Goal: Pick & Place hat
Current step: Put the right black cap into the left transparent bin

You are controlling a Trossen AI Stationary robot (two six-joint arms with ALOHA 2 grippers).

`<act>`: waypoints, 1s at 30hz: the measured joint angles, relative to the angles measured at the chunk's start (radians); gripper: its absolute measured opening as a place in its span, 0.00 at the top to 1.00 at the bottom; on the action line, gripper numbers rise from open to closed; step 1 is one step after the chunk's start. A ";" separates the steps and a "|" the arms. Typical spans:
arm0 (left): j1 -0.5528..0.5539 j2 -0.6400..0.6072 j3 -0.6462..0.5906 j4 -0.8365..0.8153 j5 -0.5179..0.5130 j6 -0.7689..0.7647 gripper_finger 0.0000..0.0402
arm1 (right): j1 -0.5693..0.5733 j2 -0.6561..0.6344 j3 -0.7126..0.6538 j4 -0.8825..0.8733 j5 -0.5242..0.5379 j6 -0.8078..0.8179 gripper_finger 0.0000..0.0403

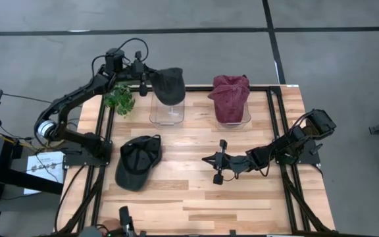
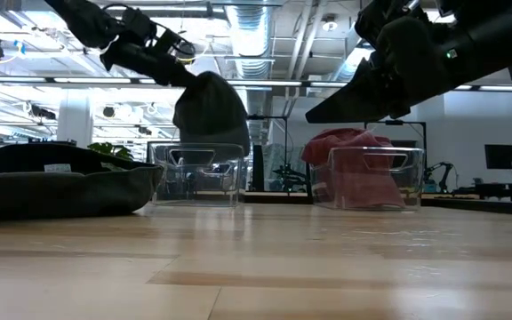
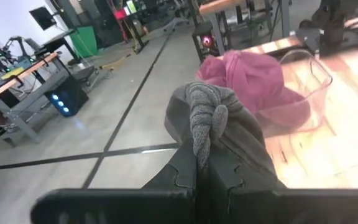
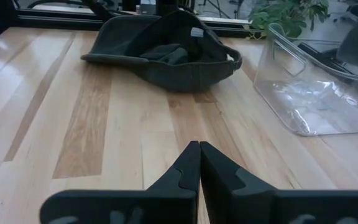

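Note:
My left gripper (image 1: 151, 79) is shut on a dark grey hat (image 1: 168, 84), held in the air over a clear bin (image 1: 166, 113) at the table's far side. In the low view the hat (image 2: 210, 111) hangs just above that bin (image 2: 198, 173). A red hat (image 1: 230, 97) sits in a second clear bin (image 1: 242, 122) to its right. Another dark hat (image 1: 139, 161) lies crown down on the table's left part. My right gripper (image 1: 205, 160) is shut and empty, low over the table's middle. My left gripper pinches a bunched fold of the grey hat's cloth (image 3: 202, 127) between its two fingers (image 3: 182, 174); several layers are gathered there. The fingers come from the table's left, slanting down. The hat hangs below and beyond the fingers, clear of the bin.
A green plant (image 1: 120, 99) stands at the far left beside the left arm. Black rails (image 1: 276, 131) run along the table's left and right sides. Bare wood (image 1: 196, 197) lies between the loose dark hat and the near edge.

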 joint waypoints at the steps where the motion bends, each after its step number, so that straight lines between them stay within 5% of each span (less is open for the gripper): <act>1: 0.000 0.008 0.000 0.000 0.000 0.007 0.97 | 0.000 0.000 0.000 0.000 0.000 0.000 1.00; 30: -0.006 0.039 0.001 -0.157 -0.045 0.223 0.97 | 0.000 0.000 0.000 0.000 -0.002 0.001 1.00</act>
